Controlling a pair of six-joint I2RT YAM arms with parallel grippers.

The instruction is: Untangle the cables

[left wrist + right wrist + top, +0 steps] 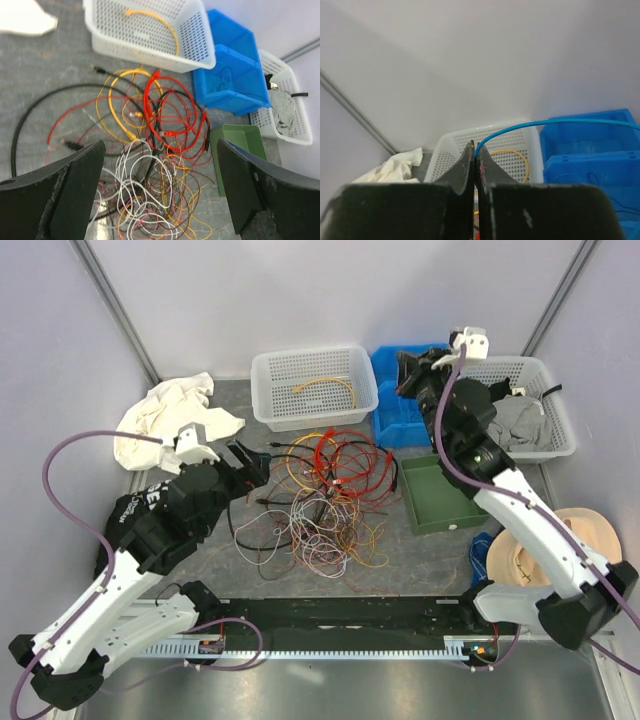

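Right gripper [476, 148] clenched on blue cable [560, 121], high, far right by blue bin [590, 150]. Left gripper [160, 146] released, over cables [325, 500] heaped mid worktop [425, 560]. Advice: lower before letting go; cable's far end unseen, may snag.

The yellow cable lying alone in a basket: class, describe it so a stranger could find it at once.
Find the white mesh basket at the far middle of the table, left of the blue bins. One yellow cable lies inside it in an open curve. Unlike the yellow strands in the nearby tangle, it lies alone, crossing no other wire.
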